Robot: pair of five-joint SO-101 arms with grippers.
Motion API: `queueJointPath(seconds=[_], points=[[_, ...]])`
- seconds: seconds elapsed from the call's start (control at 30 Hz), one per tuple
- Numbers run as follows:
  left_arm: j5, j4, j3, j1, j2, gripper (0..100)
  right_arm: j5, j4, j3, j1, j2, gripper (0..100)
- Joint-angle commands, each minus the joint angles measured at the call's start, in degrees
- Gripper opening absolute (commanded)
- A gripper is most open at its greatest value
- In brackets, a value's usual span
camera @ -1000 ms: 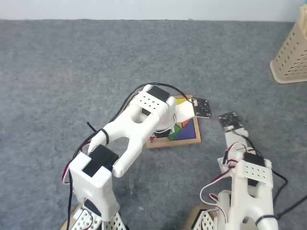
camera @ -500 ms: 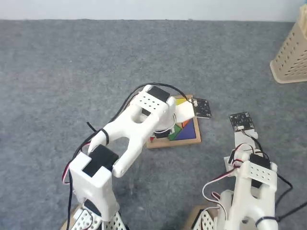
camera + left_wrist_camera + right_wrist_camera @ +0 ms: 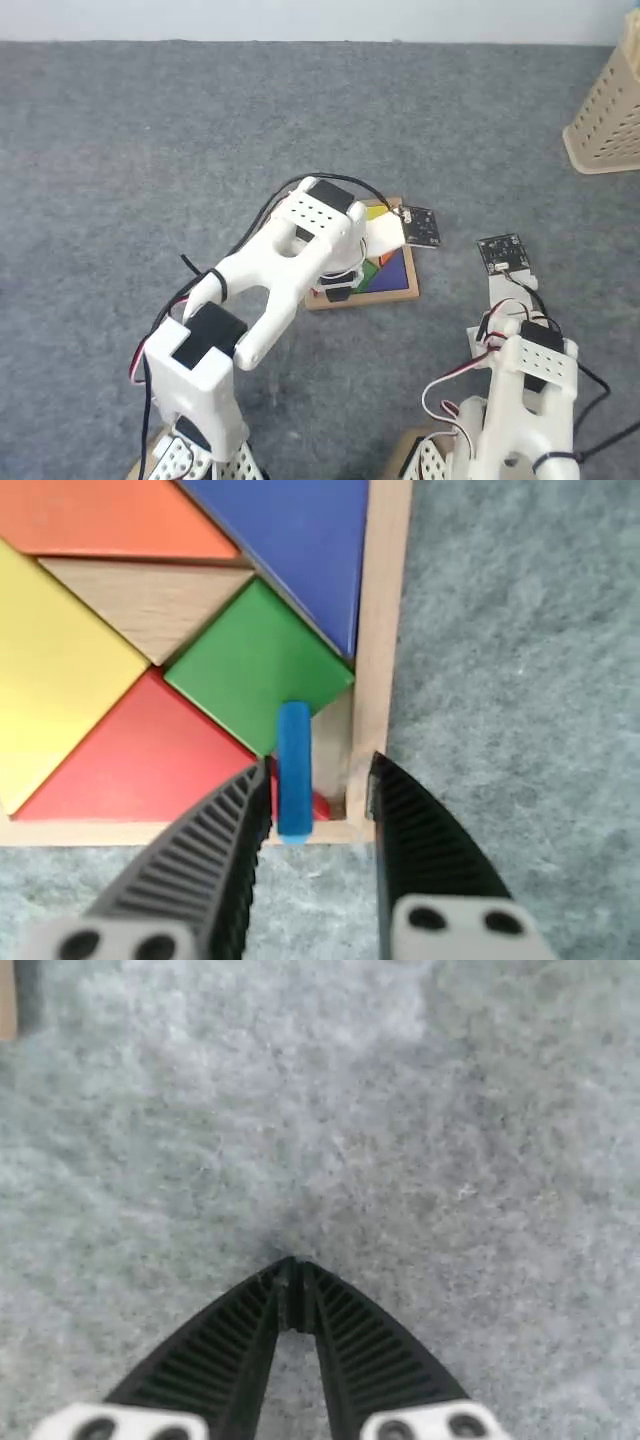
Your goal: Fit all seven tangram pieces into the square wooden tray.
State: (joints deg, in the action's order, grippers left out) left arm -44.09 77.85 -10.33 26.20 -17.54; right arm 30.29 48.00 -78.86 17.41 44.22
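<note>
The square wooden tray (image 3: 386, 630) holds an orange piece (image 3: 110, 520), a large blue triangle (image 3: 300, 540), a wood-coloured triangle (image 3: 150, 600), a yellow piece (image 3: 50, 690), a green square (image 3: 255, 665) and a red triangle (image 3: 140, 755). A small blue piece (image 3: 293, 770) stands on edge over the bare gap in the tray's corner. My left gripper (image 3: 318, 770) is open around it, the piece next to one finger (image 3: 225, 850) with space to the other. From above, the left arm (image 3: 300, 250) covers most of the tray (image 3: 395, 295). My right gripper (image 3: 293, 1265) is shut over bare carpet, right of the tray.
Grey carpet covers the whole table. A beige perforated container (image 3: 610, 110) stands at the far right edge. The right arm (image 3: 520, 360) sits near the front right, apart from the tray.
The right arm has drawn back to the right, away from the tray, then held still. The left arm has stayed over the tray.
</note>
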Motion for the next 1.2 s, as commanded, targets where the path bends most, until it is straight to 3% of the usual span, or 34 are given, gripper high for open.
queueJointPath(seconds=[0.0, 0.3, 0.8, 1.17], points=[[-0.6, 0.7, 1.5, -0.3, 1.2, 15, -0.5, -1.2, 0.2, -0.6, 1.5, 0.7], [-0.6, 6.2, 12.0, -2.2, 0.7, 15, -0.5, -1.2, 0.2, -0.6, 1.5, 0.7], [0.1, 9.0, 12.4, -2.2, 1.1, 15, -0.5, -1.2, 0.2, -0.6, 1.5, 0.7], [0.0, 3.8, 8.4, -5.0, 0.6, 15, -0.5, -1.2, 0.2, -0.6, 1.5, 0.7]])
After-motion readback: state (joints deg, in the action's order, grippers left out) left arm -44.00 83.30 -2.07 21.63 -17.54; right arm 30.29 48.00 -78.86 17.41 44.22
